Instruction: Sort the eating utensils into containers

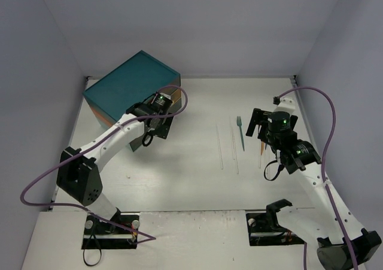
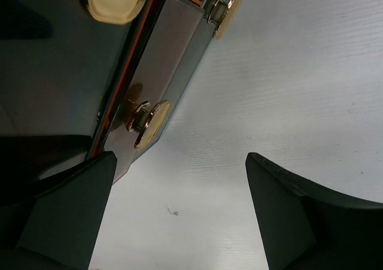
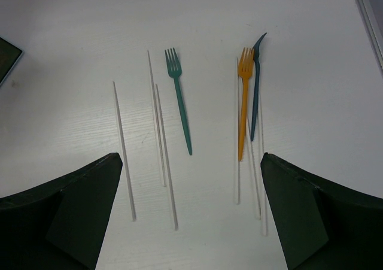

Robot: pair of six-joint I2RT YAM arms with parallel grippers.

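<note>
While left gripper [image 2: 179, 159] sits wide and empty beside a drawer knob [image 2: 149, 123], right gripper [image 3: 190, 162] hangs wide, empty, over orange fork [image 3: 243, 102]. Step: pick-up; next, drop and pinch its handle.

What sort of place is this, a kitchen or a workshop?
Probably a robot test booth: a bare white table boxed in by plain walls, a left arm and a right arm bolted at its edge, and a teal fork laid out among plastic cutlery.

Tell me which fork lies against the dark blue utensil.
The orange fork, lying side by side with the blue utensil. The teal fork lies apart from both, among clear sticks.
</note>
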